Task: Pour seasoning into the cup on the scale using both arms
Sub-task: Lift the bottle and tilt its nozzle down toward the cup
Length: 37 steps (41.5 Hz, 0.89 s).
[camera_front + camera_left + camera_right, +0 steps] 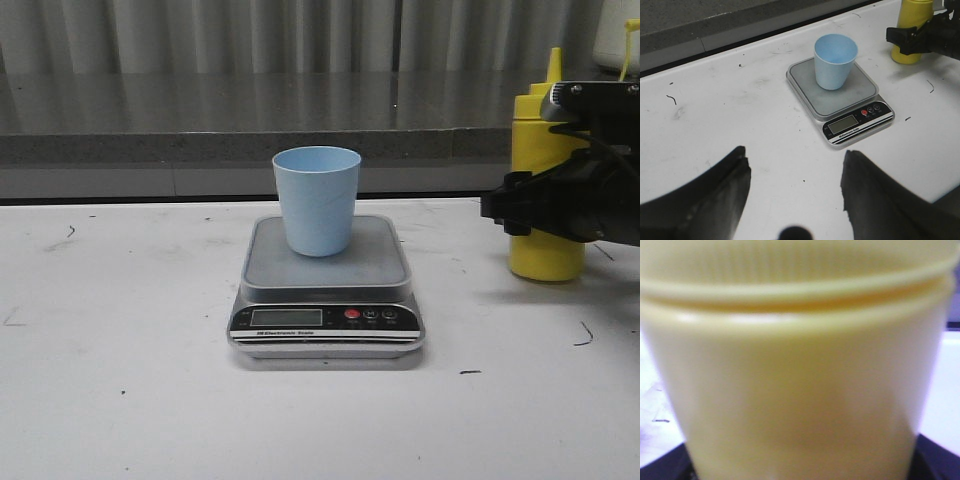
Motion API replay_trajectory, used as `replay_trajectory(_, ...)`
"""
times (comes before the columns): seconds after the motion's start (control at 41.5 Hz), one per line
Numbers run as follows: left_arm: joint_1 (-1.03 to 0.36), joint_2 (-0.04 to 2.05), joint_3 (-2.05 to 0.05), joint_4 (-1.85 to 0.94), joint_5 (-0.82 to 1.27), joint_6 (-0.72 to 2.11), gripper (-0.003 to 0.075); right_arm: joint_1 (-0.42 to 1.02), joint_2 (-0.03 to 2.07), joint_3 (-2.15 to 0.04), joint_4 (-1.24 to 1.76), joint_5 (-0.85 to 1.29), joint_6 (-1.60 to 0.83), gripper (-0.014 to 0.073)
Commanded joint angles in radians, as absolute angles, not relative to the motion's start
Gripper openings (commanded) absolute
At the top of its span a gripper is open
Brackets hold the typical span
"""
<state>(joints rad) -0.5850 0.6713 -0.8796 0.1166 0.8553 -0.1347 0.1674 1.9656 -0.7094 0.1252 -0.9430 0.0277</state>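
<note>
The light blue cup (pixel 317 200) stands upright on the silver-grey scale (pixel 390 265) at the table's middle; both also show in the left wrist view, cup (pixel 835 61) on scale (pixel 815 100). The yellow seasoning bottle (pixel 545 250) stands on the table at the right. My right gripper (pixel 518 206) reaches in from the right and is closing around the bottle's middle. The bottle (pixel 800 390) fills the right wrist view, with dark fingers (pixel 935 457) at its sides. My left gripper (pixel 795 150) hovers open and empty over bare table, short of the scale.
A grey counter ledge (pixel 200 145) runs along the table's back edge. A white container (pixel 618 35) stands at the far back right. The white table top (pixel 120 330) has small dark marks.
</note>
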Motion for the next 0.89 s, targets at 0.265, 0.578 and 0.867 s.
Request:
replay_trajectory(0.265,-0.592,0.670,-0.905,0.116,0.790,-0.145,0.0400,0.163,1.797,-0.728,0.107,-0.917,-0.025,0.0279)
replay_trajectory(0.578,-0.592,0.670,-0.905,0.116,0.790,-0.145,0.0400,0.168,1.515,-0.808,-0.024,-0.384,-0.446,0.0277)
replay_trajectory(0.867,-0.592,0.670,-0.905,0.116,0.790,-0.145,0.0400,0.257,1.469,-1.035,-0.109,0.105,-0.782,0.0277)
